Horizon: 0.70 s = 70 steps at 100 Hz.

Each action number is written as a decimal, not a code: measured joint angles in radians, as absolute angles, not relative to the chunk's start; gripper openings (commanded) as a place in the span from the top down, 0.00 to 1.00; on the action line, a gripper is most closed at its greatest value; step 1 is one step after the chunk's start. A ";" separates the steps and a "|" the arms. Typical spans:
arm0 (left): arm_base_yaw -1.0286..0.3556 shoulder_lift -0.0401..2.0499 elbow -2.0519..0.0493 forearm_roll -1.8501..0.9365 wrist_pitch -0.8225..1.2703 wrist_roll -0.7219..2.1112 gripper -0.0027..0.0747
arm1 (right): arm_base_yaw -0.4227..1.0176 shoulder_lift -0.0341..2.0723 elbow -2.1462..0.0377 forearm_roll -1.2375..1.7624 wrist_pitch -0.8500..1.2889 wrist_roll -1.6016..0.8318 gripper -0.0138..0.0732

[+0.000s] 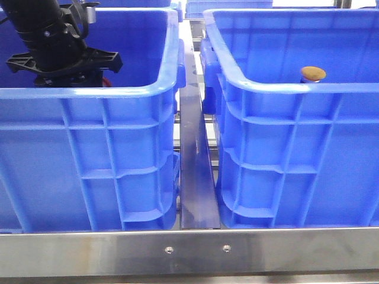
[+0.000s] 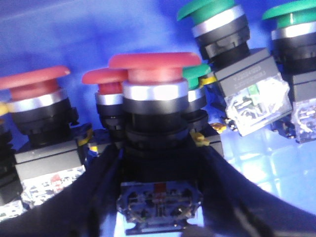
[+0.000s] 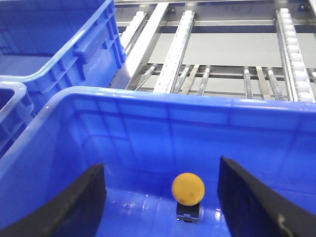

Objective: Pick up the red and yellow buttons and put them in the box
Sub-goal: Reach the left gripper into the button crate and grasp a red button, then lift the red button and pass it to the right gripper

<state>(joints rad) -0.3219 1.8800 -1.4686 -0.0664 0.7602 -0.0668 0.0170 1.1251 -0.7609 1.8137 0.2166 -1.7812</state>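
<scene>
We are working with the left gripper (image 2: 159, 197) down inside the crate at the table's left side (image 1: 89, 148), and its dark fingers (image 2: 98, 197) are lying along both flanks of the red button (image 2: 154, 66), whose body is sitting right between them; whether the pads are actually pressing on it we cannot tell, so we are treating the hold as unproven. The right gripper (image 3: 160, 197) is standing with its jaws spread wide and empty above the box (image 3: 148, 106) at the table's right side, where the yellow button (image 3: 188, 188) is resting upright on the floor near the back wall. In the front view only its orange cap is peeking over the rim toward the back right corner. To do this step well, we are judging that the left fingers should be squeezing on the black body below the silver collar, not on the wide cap, since the cap overhangs and would likely slip. Other red buttons (image 2: 34, 79) and green buttons (image 2: 210, 12) are crowding close on either side, one red cap nearly touching ours, so we are favouring a straight lift clear of the neighbours before any sideways travel toward the box, lest a contact block snag and tip the cluster.
</scene>
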 measured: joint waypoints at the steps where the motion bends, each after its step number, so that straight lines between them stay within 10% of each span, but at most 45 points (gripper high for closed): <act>1: -0.322 1.880 -1.469 -0.066 0.760 -0.067 0.87 | 0.017 1.125 -0.761 1.814 0.217 -1.781 0.26; 70: -0.498 1.561 -1.469 -0.106 0.814 0.090 0.87 | 0.017 1.125 -0.761 1.807 0.560 -1.511 0.26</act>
